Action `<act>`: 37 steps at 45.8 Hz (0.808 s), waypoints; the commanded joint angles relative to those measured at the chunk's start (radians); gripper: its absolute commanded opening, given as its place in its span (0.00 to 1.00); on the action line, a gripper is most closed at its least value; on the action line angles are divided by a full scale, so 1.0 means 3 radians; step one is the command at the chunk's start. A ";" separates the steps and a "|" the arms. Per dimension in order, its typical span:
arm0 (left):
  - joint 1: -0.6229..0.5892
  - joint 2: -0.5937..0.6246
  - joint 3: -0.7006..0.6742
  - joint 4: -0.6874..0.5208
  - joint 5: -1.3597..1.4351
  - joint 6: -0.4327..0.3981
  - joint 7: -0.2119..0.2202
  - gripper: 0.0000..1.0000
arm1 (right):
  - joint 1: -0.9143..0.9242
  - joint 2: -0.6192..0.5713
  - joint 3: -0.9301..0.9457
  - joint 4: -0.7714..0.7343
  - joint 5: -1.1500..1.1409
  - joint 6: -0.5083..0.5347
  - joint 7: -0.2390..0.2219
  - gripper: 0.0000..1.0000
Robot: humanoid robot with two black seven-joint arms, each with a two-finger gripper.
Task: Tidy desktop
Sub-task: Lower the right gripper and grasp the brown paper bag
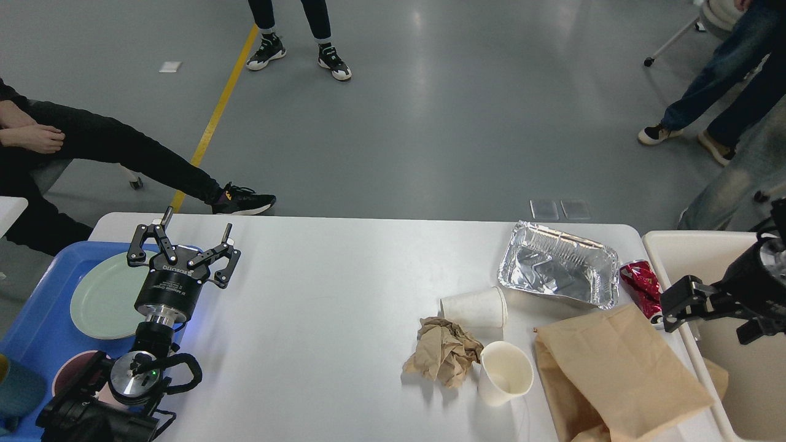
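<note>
Both claws are hanging above the desktop [319, 294], one at each side. Left gripper [184, 242] is standing with its fingers spread wide and holding nothing, over the left edge of the desktop where the blue tray [37, 325] is lying. Right gripper [712, 310] is hovering over the right edge, above the rim of the beige bin [688, 242]; its fingers are appearing dark and spread wide open.

At the near edge, toward the right corner, a brown paper bag [620, 368] is lying flat, and one corner of it is reaching over the bin rim. Just beside it on the left an upright paper cup [505, 371] is standing, touching a crumpled brown paper [443, 350]. A second paper cup [474, 307] is lying on its side just behind them. Farther, near the far right corner, a foil tray [559, 264] is sitting, and a crushed red can [640, 279] is lying between it and the bin.

On the blue tray a pale green plate [101, 298] is lying, and nearer to me a pink cup [70, 371] is partly hidden by the left arm.

The desktop itself is filling the lower half of the view, white and wide.
</note>
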 commanded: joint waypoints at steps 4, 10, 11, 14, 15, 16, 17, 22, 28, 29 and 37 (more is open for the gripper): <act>0.0001 0.0000 0.0000 0.0000 0.0000 0.0000 0.0002 0.97 | -0.0556 -0.0201 0.0015 -0.0172 -0.0772 -0.0772 0.0423 0.97; 0.0001 0.0000 0.0000 0.0000 0.0000 0.0000 0.0002 0.97 | -0.0924 -0.0211 0.0010 -0.0437 -0.0819 -0.1115 0.0816 0.97; 0.0001 -0.0005 0.0000 0.0000 0.0000 0.0000 -0.0003 0.97 | -0.1021 -0.0217 0.0010 -0.0504 -0.0819 -0.1181 0.0883 0.97; 0.0001 0.0000 0.0000 0.0000 0.0000 0.0000 0.0002 0.97 | -0.1266 -0.0217 0.0020 -0.0688 -0.0804 -0.1391 0.1092 0.97; 0.0001 -0.0005 0.0000 0.0000 0.0000 0.0000 0.0002 0.97 | -0.1323 -0.0217 0.0020 -0.0734 -0.0799 -0.1447 0.1154 0.97; 0.0001 0.0000 0.0000 0.0000 0.0000 0.0000 0.0002 0.97 | -0.1379 -0.0217 0.0020 -0.0770 -0.0788 -0.1498 0.1200 0.97; 0.0001 0.0000 0.0000 0.0000 0.0000 0.0000 0.0002 0.97 | -0.1425 -0.0217 0.0025 -0.0806 -0.0783 -0.1544 0.1236 0.97; 0.0000 0.0000 0.0000 0.0000 0.0000 0.0000 0.0002 0.97 | -0.1563 -0.0206 0.0050 -0.0913 -0.0569 -0.1729 0.1267 0.97; -0.0005 0.0000 0.0000 -0.0005 0.0000 0.0000 0.0002 0.97 | -0.1834 -0.0120 0.0102 -0.0949 -0.0517 -0.1938 0.1267 0.97; -0.0005 0.0000 0.0000 0.0000 0.0000 0.0000 0.0002 0.97 | -0.1860 -0.0104 0.0117 -0.0954 -0.0512 -0.1954 0.1262 0.97; -0.0005 -0.0005 0.0000 0.0000 0.0000 0.0000 0.0002 0.97 | -0.2115 -0.0063 0.0341 -0.1046 -0.0421 -0.1985 0.1231 0.97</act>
